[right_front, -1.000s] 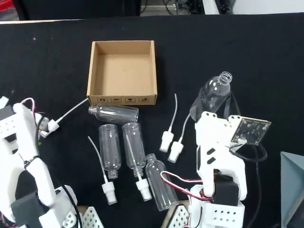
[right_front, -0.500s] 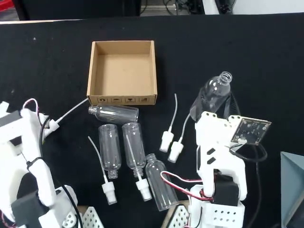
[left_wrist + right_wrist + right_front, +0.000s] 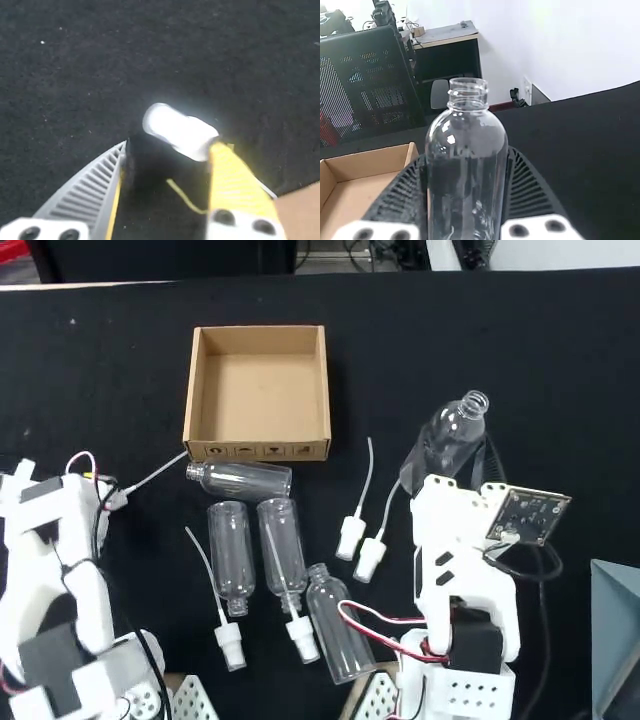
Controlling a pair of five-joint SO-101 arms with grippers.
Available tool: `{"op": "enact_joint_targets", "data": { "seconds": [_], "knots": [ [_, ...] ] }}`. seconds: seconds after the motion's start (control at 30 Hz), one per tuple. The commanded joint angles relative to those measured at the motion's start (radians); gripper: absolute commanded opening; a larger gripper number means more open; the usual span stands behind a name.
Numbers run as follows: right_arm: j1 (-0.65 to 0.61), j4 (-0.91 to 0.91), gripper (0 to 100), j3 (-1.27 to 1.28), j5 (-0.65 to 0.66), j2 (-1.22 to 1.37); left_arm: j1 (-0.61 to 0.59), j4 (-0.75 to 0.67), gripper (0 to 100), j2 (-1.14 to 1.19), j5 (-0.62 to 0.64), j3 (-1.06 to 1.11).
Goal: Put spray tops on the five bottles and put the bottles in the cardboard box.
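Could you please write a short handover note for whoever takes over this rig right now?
Left gripper: open around a spray top.
Right gripper: shut on an uncapped bottle.
Four other bottles lie uncapped in front of the cardboard box, with four loose spray tops among them.
Done: nothing capped, box empty.
Left: fit all five tops, then box all five bottles.

Black table (image 3: 560,360), tan cardboard box (image 3: 258,451), each bottle (image 3: 465,165) clear, spray tops (image 3: 350,537) white, arms (image 3: 465,570) white; left gripper (image 3: 170,147) ribbed, grey and yellow
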Motion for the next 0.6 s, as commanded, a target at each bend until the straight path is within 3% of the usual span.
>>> {"op": "enact_joint_targets", "data": {
  "seconds": [0.0, 0.57],
  "knots": [
    [0.018, -0.032, 1.5, -0.01, 0.009, -0.013, -0.008, -0.003, 27, 0.129, 0.012, -0.12],
    [0.018, -0.032, 1.5, -0.01, 0.009, -0.013, -0.093, -0.003, 26, 0.267, 0.017, -0.285]
  ]
}}
